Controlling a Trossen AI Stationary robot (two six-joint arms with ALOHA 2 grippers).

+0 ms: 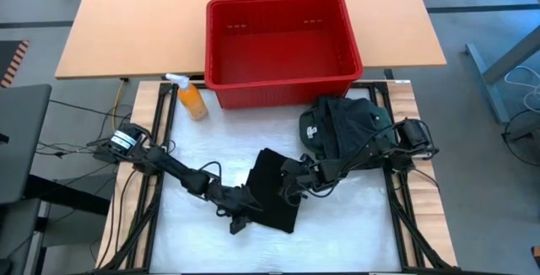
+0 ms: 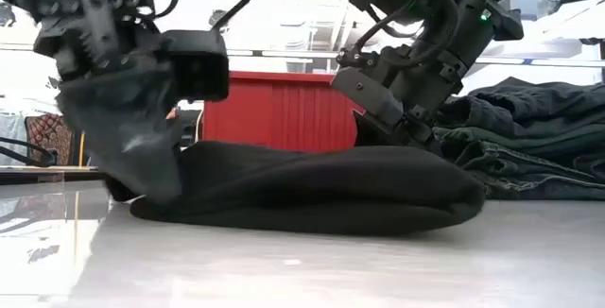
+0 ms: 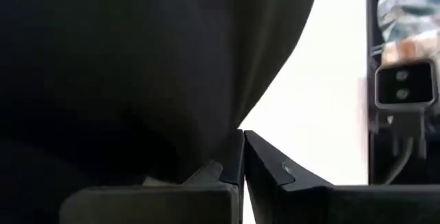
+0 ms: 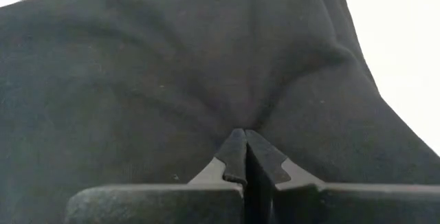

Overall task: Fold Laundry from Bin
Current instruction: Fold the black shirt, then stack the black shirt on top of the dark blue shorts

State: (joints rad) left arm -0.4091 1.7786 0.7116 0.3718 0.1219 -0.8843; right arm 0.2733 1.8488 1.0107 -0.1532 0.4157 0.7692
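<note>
A black garment (image 1: 274, 189) lies bunched in the middle of the white table top, a long low mound in the low view (image 2: 312, 190). My left gripper (image 1: 251, 203) is shut on its near left part, and my right gripper (image 1: 291, 184) is shut on its far right part. A pile of dark green and black laundry (image 1: 337, 127) with a small pale label (image 1: 310, 132) rests on the table at the right, in front of the red bin (image 1: 278, 89). The bin's inside shows only its red floor. My left gripper pinches an edge of the black garment (image 3: 234, 129) between its two fingertips, slanting down from the table's left. Cloth hangs from the fingers (image 2: 128, 138) to the table; the rest lies flat. My right gripper pinches a pucker of the black garment (image 4: 242, 124) between its two fingertips, slanting down from the table's right and far side. Folds run out from the pinch. The garment lies on the table below it.
An orange spray bottle (image 1: 191, 98) stands at the far left, beside the bin. Bare white table top (image 1: 202, 148) lies left of and in front of the black garment. The other arm's wrist camera (image 3: 404, 86) shows close by.
</note>
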